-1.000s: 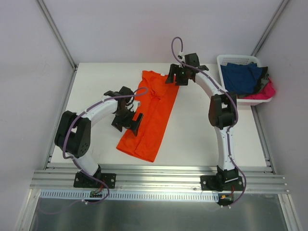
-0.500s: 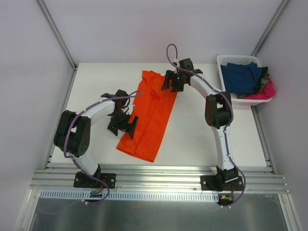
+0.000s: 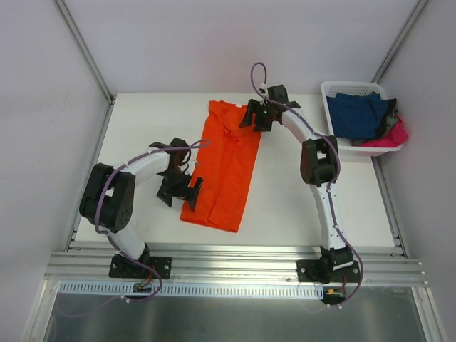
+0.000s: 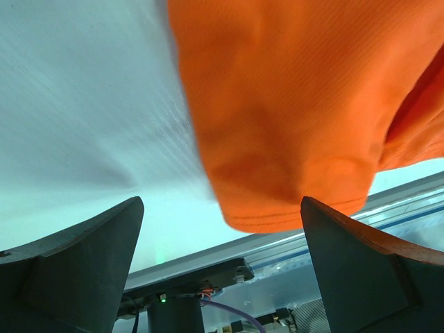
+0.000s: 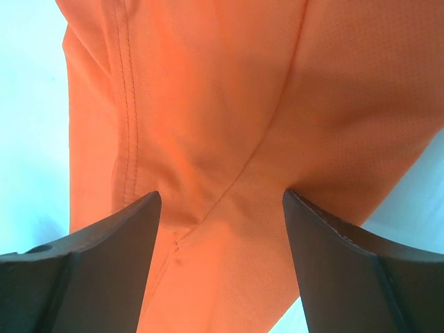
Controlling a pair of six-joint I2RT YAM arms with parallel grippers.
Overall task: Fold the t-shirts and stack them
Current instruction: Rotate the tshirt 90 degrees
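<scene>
left gripper (image 3: pixel 177 191): wide, empty | right gripper (image 3: pixel 258 118): wide, empty | orange t-shirt (image 3: pixel 222 167): folded lengthwise

The top external view looks down from above and behind the arm bases, far enough back to take in the whole table (image 3: pixel 142 128), both arms and the basket (image 3: pixel 342 87) at the far right. The left wrist view sits low and close, looking between the fingers of the left tool (image 4: pixel 220 208) toward the table's near rail. The right wrist view is nearer still, facing down between the fingers of the right tool (image 5: pixel 220 194). All three share the orange t-shirt (image 3: pixel 224 171).
</scene>
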